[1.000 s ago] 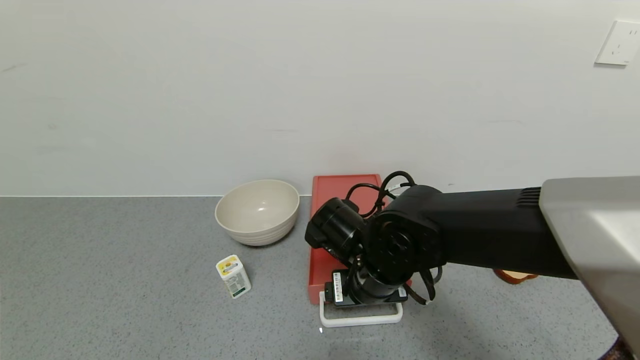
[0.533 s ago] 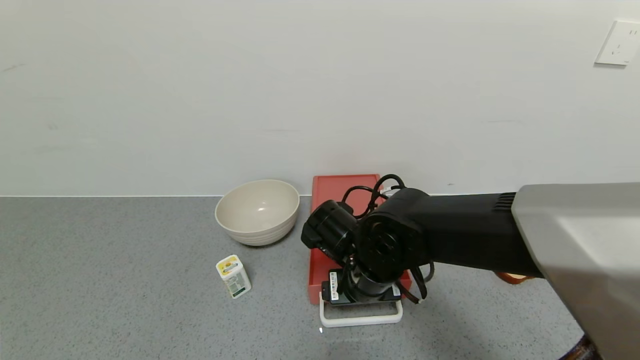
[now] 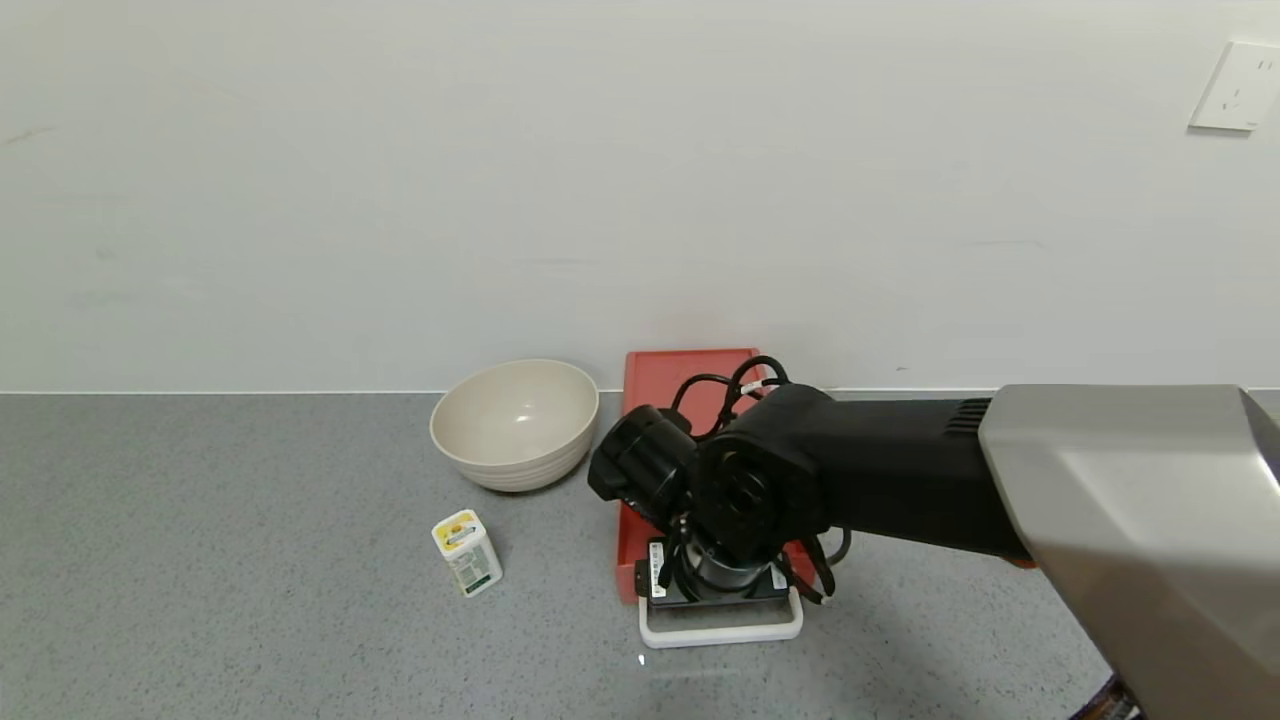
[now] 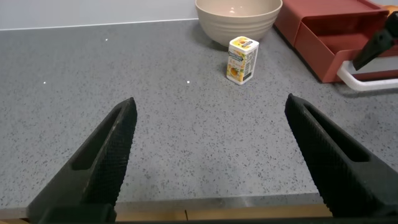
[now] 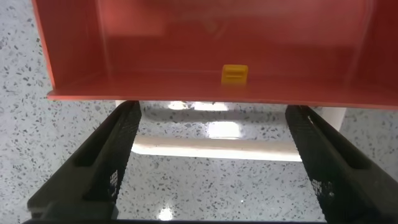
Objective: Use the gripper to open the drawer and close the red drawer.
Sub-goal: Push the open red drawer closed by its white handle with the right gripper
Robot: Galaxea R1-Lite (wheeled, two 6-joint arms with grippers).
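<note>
- While my right hand (image 5: 211, 162) hangs over the front of the drawer (image 3: 690, 385), its two dark fingers (image 5: 102, 165) are spread wide, one to each side of the white handle (image 5: 214, 149), and I grip nothing.
- Through my right wrist view, the handle lies on the grey counter (image 5: 37, 74) between my fingers, with the drawer's red front lip just past it.
- Beyond that lip I look into the red tray, so the drawer stands pulled out; a small yellow tab (image 5: 234, 74) sits on its inner wall.
- From the head view, my right arm comes in from the right and its black wrist covers the middle of the drawer; the right hand (image 3: 715, 590) points down at the handle (image 3: 720, 632), which sticks out toward me.
- My left hand (image 4: 217, 155) is high over the counter (image 4: 186, 124) on my left, well apart from the drawer, fingers (image 4: 99, 162) wide open and holding nothing.
- Farther out, a small white and yellow carton (image 3: 466, 553) stands on the counter, left of the drawer's front.
- Behind the carton a beige bowl (image 3: 515, 422) sits just beside the drawer's left side.
- At the far end the drawer's back reaches the white wall (image 3: 400, 200), which carries a socket (image 3: 1238, 85) high on the right.
</note>
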